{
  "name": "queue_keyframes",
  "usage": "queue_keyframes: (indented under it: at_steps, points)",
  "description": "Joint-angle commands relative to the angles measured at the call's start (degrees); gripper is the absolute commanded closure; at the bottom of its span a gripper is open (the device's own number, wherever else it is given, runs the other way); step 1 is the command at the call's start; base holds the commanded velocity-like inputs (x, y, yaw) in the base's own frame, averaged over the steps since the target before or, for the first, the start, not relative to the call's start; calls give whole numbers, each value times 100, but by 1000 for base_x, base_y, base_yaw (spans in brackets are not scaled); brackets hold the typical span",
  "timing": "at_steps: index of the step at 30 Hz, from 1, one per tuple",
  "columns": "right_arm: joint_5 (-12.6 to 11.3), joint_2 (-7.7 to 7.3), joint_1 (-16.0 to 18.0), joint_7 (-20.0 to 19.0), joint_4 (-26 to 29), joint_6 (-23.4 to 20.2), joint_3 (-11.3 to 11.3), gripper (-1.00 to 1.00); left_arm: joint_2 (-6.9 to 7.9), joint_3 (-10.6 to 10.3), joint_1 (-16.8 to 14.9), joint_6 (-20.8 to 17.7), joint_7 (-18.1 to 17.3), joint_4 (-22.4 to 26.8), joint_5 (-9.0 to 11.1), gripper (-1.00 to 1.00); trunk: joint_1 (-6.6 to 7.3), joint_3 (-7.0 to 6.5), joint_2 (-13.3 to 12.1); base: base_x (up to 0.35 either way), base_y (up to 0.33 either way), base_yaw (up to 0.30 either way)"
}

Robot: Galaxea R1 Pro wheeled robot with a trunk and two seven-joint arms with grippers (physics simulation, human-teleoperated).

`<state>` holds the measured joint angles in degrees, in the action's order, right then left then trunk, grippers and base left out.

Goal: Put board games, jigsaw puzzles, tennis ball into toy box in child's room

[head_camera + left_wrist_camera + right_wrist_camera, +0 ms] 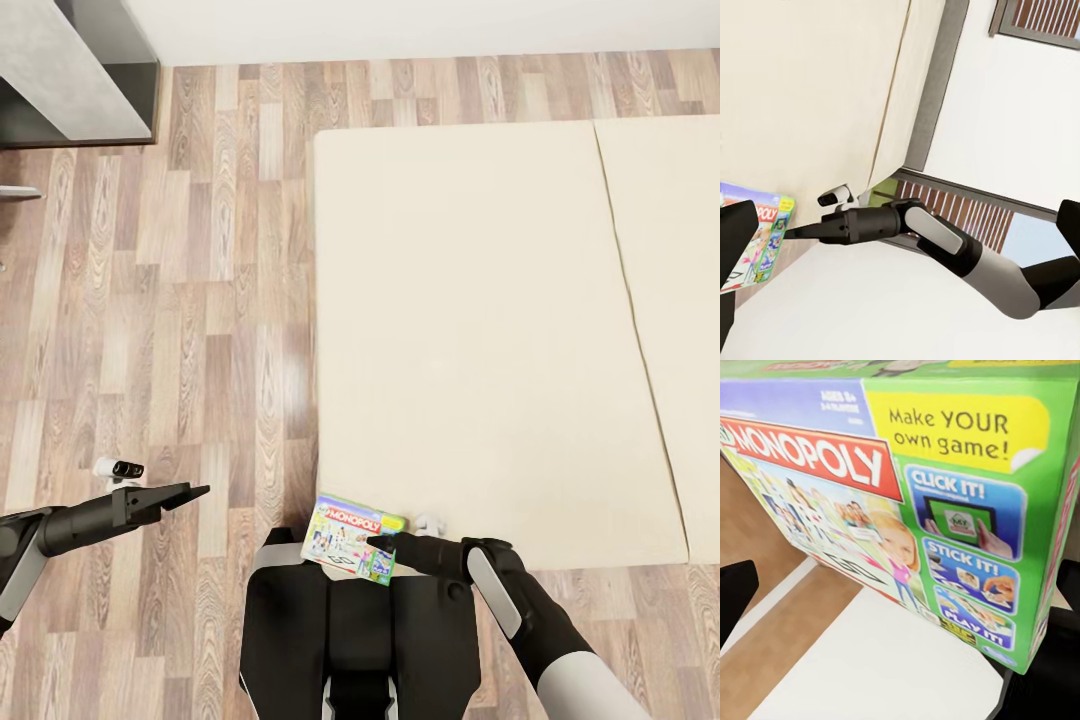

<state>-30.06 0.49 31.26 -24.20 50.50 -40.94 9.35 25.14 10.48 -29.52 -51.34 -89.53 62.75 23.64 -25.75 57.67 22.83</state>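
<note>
Head view: looks down on a wood-plank floor (200, 330), with the cream bed (480, 330) at the right side.
Bed: two plain cream parts side by side, a thin seam between them.
Monopoly box (355, 538): at the near left corner of the bed, tilted, just in front of the robot's trunk.
Right end effector (385, 545): its fingers are clamped on the Monopoly box at the box's edge.
Right wrist view: the box lid (892, 502) is very close; it reads "MONOPOLY" and "Make YOUR own game!".
Left end effector (190, 492): over the floor, well apart from the box and touching nothing; its fingers are wide open.
Left wrist view: the right arm (937, 240) reaches to the box (761, 240) beside the bed.
Bench (70, 70): pale grey corner at the far left, well apart from the bed.
</note>
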Motion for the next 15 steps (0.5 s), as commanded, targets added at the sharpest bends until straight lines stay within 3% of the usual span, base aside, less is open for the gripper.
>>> queue_keyframes:
  at_steps: [1, 15]
  points:
    - [-9, 0, 2, -6, 4, -28, -4, -100, 1, -2, -1, -62, -20, 1, 0, -100, -3, 5, 9, 0, 69, 0]
    - [-9, 0, 2, -6, 4, -28, -4, -100, 3, -2, -1, -64, -20, 1, 0, -100, -3, 5, 9, -10, 81, 0]
